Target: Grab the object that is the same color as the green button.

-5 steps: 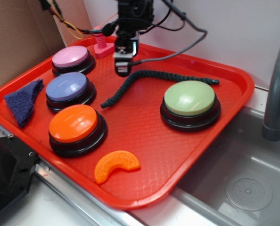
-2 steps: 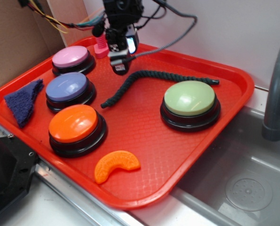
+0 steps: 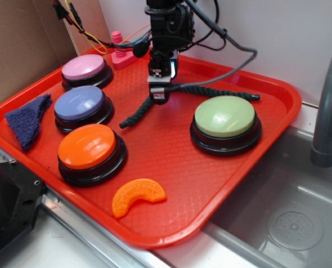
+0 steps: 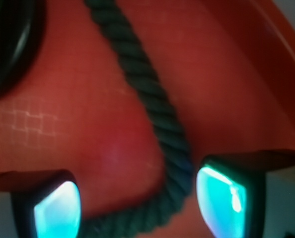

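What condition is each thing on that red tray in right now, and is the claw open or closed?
Robot gripper: open, lowered astride the rope.
Dark green twisted rope: lying curved on the tray, not yet clamped.
Big pale green domed button: upright, untouched.
Orange domed button: upright, untouched.
Blue domed button: upright, untouched.
Pink domed button: upright, untouched.
Blue cloth scrap: crumpled on the tray's edge.
Orange slice-shaped toy: lying flat.
Red plastic tray: level.

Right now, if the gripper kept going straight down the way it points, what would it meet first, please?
Most likely the dark green rope: it runs between the open gripper fingers, close to one of them. The red tray lies just beneath, though depth is hard to judge.
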Robot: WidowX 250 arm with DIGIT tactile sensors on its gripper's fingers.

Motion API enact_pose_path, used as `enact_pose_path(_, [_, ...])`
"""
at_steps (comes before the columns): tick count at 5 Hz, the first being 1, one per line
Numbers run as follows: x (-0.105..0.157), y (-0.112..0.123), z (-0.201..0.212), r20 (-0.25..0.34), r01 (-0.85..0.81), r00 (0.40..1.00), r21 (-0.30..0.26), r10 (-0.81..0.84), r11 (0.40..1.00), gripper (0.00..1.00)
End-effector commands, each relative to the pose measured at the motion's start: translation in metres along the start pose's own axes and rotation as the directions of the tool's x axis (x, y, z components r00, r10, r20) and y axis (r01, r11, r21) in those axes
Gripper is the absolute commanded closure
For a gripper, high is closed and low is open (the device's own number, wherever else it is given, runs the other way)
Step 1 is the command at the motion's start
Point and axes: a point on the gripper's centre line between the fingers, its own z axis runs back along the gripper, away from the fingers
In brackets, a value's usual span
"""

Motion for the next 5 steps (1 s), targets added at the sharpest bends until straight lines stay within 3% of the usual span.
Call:
enact_pose_path(1, [0.002,-0.001,-0.011,-0.012,-0.047,0.999,0.012,0.047,0.999,0.14])
enact_pose_path(2, [-0.005,0.004,-0.031,-0.088,-0.083,0.993,0.009,0.083,0.997,1.00])
enact_pose_path(4, [-0.013,0.006,-0.032,-0.179,-0.172,0.968,0.045,0.177,0.984,1.00])
enact_pose_path(5, [-0.023,0.004,-0.002,-0.199,-0.415,0.882,0.100,0.427,0.904,1.00])
